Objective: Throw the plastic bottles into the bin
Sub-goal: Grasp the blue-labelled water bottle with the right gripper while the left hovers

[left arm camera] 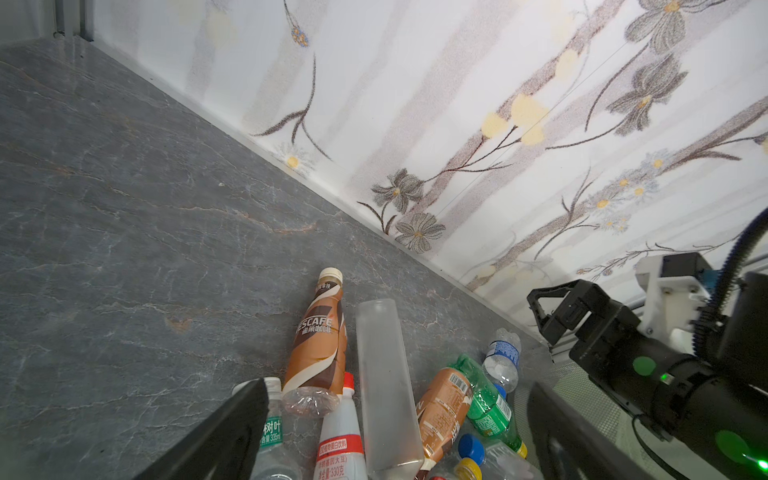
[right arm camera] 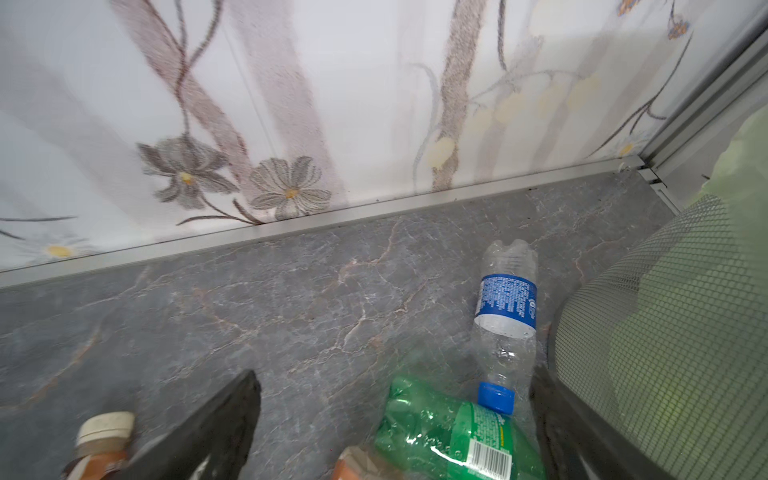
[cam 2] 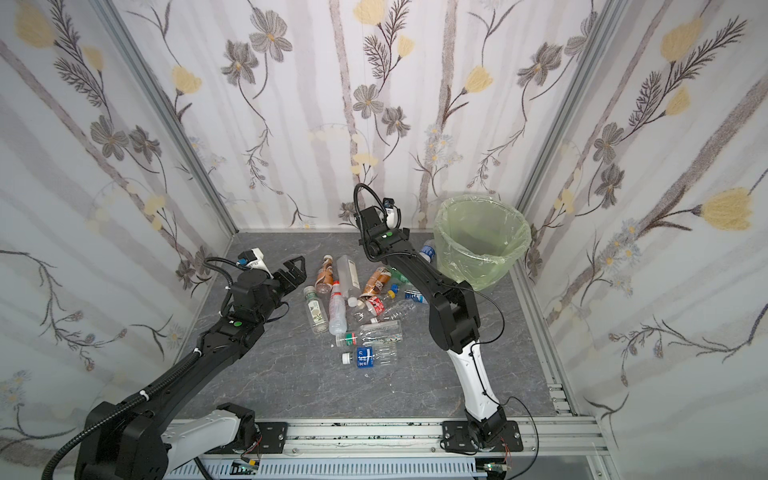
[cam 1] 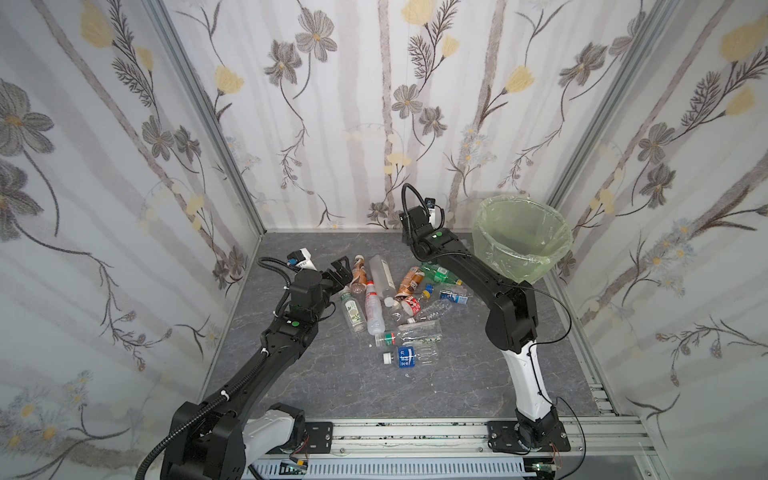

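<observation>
Both top views show us the bottles (cam 1: 395,299) lying in a heap in the middle of the grey table (cam 1: 332,386). The bin (cam 1: 523,259) stands at the back on the right, near the heap. In the right wrist view we see a clear bottle (right arm camera: 507,299) with a blue label lying just beside the bin, and a green bottle (right arm camera: 449,428) right by its blue cap. The left gripper (cam 1: 343,272) hangs at the left edge of the heap, near a brown bottle (left arm camera: 320,345). Its jaws are wide apart and we see nothing in them. The right gripper (right arm camera: 395,378) hangs over the back of the heap, next to the bin. Its jaws are wide apart too, with nothing held.
</observation>
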Motion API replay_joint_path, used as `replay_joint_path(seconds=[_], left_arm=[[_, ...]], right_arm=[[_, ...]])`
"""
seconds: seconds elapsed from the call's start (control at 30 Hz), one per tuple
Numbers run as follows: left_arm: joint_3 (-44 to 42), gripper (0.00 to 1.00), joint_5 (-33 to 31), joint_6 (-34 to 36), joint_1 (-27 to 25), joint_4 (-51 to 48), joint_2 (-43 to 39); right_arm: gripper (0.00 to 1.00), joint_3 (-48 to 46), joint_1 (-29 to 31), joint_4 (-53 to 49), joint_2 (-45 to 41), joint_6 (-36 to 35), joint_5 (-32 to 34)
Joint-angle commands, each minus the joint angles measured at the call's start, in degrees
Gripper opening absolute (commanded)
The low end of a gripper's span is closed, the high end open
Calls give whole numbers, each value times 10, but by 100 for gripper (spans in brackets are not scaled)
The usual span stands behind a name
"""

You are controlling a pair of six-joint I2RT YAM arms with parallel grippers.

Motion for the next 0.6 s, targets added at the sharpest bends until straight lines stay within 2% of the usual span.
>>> replay_joint_path(seconds=[0.0,0.2,0.57], left_arm=[[11,100,25,-19,0,1,12],[19,100,51,-31,-2,2,35],[22,100,52,-28,-4,1,47]], right_arm=[[100,9,-20,-22,19,41,-14],[100,9,-41,-27,53,43,0],[100,8,-70,-34,97,79,-15]])
